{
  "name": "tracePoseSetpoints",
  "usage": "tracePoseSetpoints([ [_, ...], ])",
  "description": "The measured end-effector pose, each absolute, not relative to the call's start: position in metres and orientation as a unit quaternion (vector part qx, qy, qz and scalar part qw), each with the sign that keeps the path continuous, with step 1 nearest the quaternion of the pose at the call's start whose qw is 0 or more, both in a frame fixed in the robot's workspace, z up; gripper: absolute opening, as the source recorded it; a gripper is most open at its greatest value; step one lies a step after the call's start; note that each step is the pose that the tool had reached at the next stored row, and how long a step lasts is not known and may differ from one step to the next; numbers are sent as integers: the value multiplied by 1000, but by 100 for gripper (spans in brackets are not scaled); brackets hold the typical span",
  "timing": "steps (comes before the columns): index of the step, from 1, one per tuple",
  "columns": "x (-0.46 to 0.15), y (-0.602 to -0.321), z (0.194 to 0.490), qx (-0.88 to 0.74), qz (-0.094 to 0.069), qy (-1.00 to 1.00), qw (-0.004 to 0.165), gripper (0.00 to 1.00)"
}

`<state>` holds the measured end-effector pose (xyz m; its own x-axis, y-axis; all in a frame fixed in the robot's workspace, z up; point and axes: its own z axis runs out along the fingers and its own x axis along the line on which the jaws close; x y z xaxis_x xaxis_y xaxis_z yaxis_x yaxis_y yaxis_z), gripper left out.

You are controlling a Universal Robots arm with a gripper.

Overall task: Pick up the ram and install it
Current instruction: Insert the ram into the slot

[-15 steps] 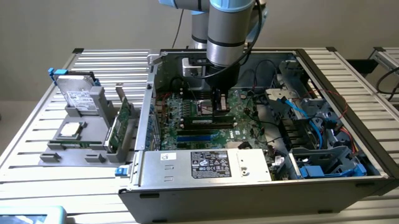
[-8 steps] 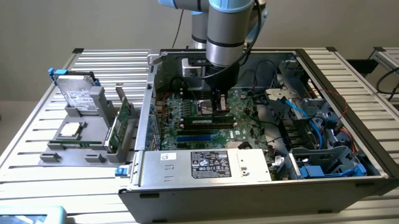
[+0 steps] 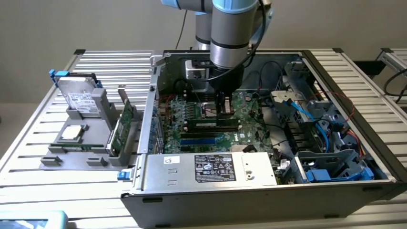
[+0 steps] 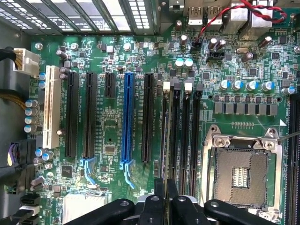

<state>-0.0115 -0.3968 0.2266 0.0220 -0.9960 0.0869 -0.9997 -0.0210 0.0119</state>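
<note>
One ram (image 3: 207,125) stands edge-on, clamped in the pincer (image 4: 165,183).

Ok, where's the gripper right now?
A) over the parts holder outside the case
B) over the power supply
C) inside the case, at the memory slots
C: the gripper is down inside the case, shut on the ram at the black memory slots.

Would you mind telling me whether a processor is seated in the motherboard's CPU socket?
No, the CPU socket lies empty, with its bare contact field plainly showing.
</note>
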Motion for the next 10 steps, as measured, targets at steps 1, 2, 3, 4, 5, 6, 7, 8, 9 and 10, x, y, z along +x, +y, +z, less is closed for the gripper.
tracePoseSetpoints([
  [1,-12,-397,227,714,27,-699,35,13],
  [2,-12,-397,227,714,27,-699,35,13],
  [3,-12,-397,227,714,27,-699,35,13],
  [4,-12,-397,227,714,27,-699,35,13],
  [5,-12,-397,226,714,27,-699,35,13],
  [6,-12,-398,226,714,27,-698,35,13],
  [7,-12,-398,227,714,27,-698,35,13],
  [8,-12,-398,227,714,27,-698,35,13],
  [9,-12,-398,227,714,27,-698,35,13],
  [10,-12,-398,227,715,28,-698,35,13],
])
